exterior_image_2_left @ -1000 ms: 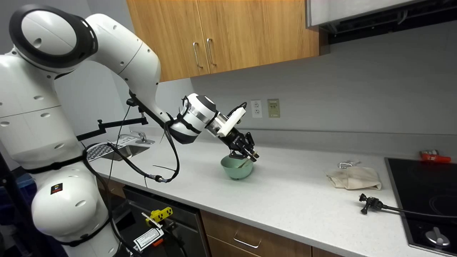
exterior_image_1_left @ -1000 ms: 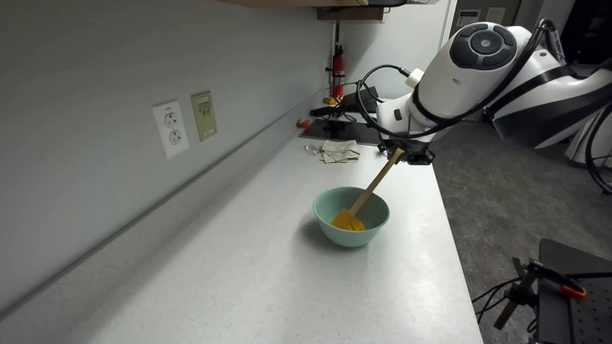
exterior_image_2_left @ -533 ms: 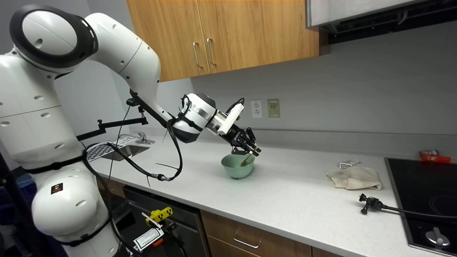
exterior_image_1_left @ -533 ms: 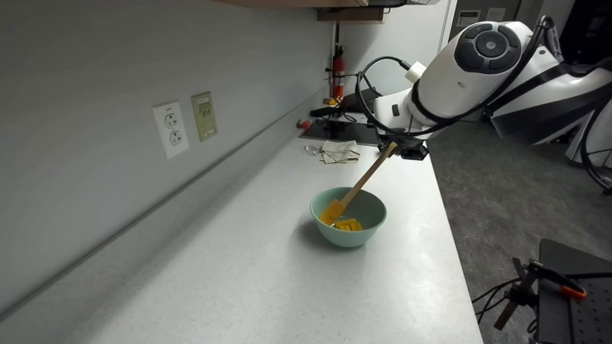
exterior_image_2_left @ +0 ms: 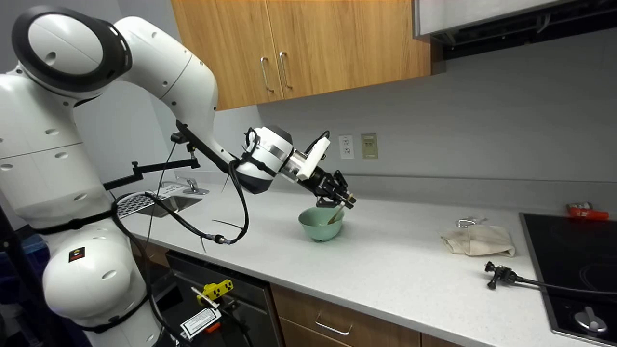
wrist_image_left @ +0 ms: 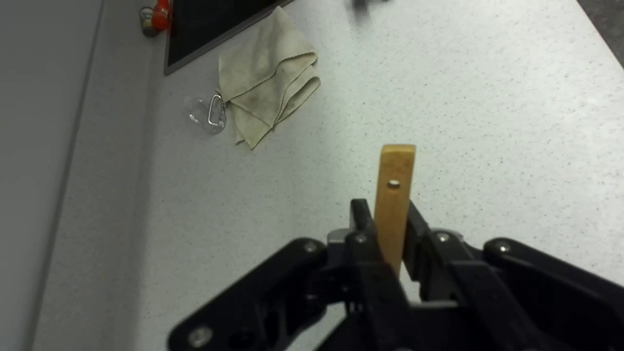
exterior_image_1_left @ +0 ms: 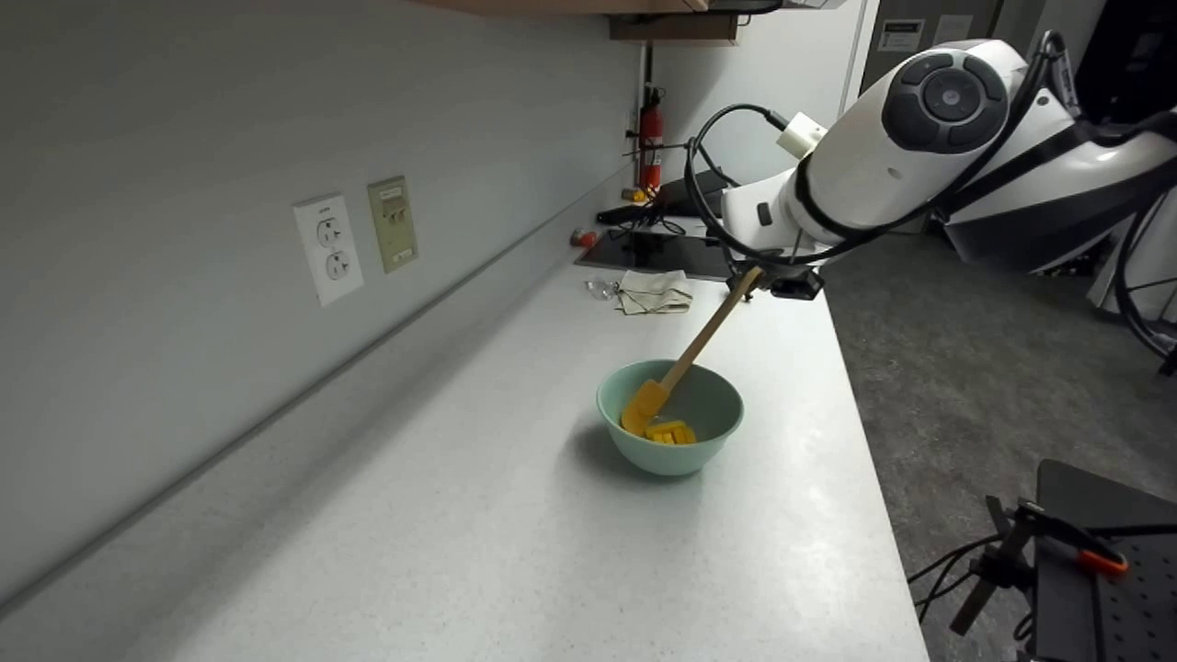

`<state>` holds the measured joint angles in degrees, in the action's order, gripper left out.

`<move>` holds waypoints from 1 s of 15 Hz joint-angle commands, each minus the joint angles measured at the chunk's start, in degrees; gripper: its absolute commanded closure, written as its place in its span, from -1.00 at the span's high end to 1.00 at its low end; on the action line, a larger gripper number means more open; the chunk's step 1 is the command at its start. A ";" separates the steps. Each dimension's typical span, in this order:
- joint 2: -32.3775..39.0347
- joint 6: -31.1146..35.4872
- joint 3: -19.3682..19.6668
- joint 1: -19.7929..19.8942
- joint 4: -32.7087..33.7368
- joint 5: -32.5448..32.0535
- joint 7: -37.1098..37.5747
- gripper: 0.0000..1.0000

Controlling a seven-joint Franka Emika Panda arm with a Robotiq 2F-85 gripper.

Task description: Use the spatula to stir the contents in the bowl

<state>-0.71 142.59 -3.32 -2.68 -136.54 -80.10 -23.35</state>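
The pale mint-green bowl (exterior_image_1_left: 669,460) stands on the counter and shows in both exterior views (exterior_image_2_left: 319,233). The contents, yellow-orange pieces (exterior_image_1_left: 671,434), lie on its floor towards the near side. The spatula, with a tan wooden handle (exterior_image_1_left: 703,340) and an orange-yellow head, leans into the bowl. Its head is low inside the bowl, beside the pieces at their left in that view. My gripper (wrist_image_left: 388,214) is shut on the upper handle, with the holed handle end (wrist_image_left: 396,165) sticking out past the fingers. The gripper (exterior_image_2_left: 348,201) is above the bowl's rim. Bowl and contents are out of the wrist view.
A folded beige cloth (exterior_image_2_left: 482,240) and a clear item with a metal clip lie on the counter. A black mount with a cable (exterior_image_2_left: 503,275) lies near the cooktop (exterior_image_2_left: 578,260). The wall (exterior_image_1_left: 230,303) runs behind the counter, with cabinets (exterior_image_2_left: 313,48) overhead.
The spatula head first moved off the pieces towards the bowl's left wall in an exterior view, then slightly back towards them. The gripper shifted slightly with it. The bowl slid a little.
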 commanded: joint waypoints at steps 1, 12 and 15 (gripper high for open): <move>-0.44 0.27 0.52 0.23 0.56 -3.55 0.58 -0.91; -1.78 -1.02 0.33 -0.06 -2.58 1.02 -5.75 -0.91; -2.04 -2.91 -0.29 -0.69 -2.69 8.55 -9.74 -0.91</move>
<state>-1.00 142.03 -3.17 -2.54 -138.19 -78.09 -27.88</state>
